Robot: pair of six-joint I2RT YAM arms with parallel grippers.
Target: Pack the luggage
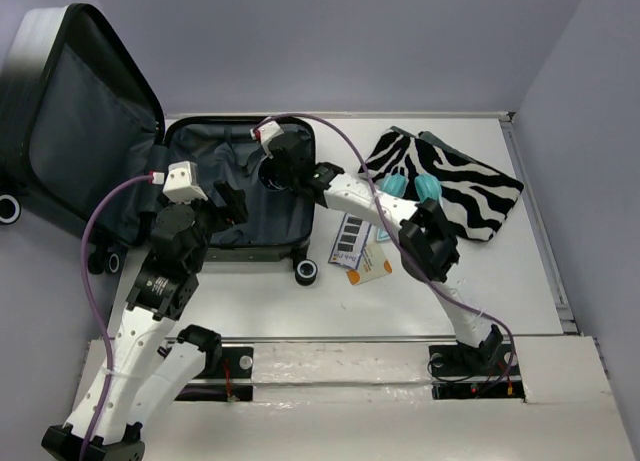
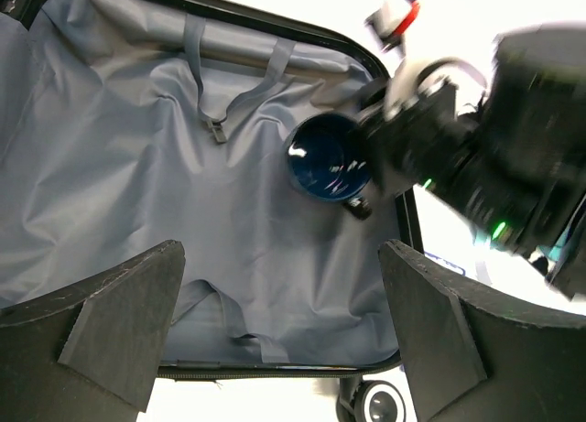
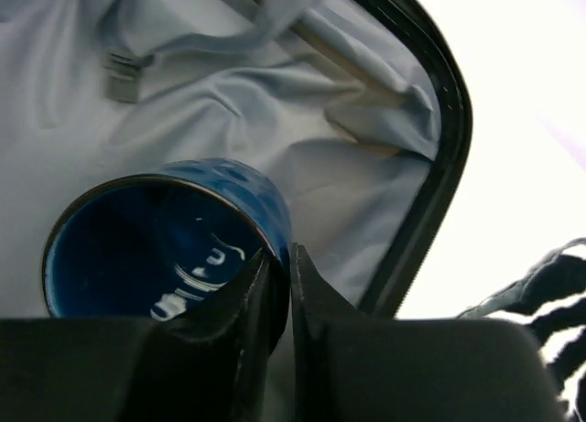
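You are looking at the luggage (image 1: pixel 195 156) lying open on the left part of the table (image 1: pixel 480 271), its lid standing up to the far left and its grey-lined base facing upward. One of its wheels (image 1: pixel 307 272) is showing at the near right corner.

Your right gripper (image 3: pixel 289 257) is reaching into the right side of the base, and its jaws are pinching almost fully together on the rim of a blue cup (image 3: pixel 156 257). The cup is tilting on its side with its mouth facing the wrist camera, close to the luggage's right wall. Whether it is resting on the lining cannot be told.

Your left gripper (image 2: pixel 279 253) is hovering over the near part of the base with its jaws spread wide and nothing between them. From its wrist view the cup is sitting up and to the right, well apart from its fingers (image 2: pixel 119 321).

To the right of the luggage, a zebra-striped pouch (image 1: pixel 460 186) is lying on the table, with two teal objects (image 1: pixel 396 185) at its near left edge and some flat cards (image 1: pixel 352 239) just beside the luggage.
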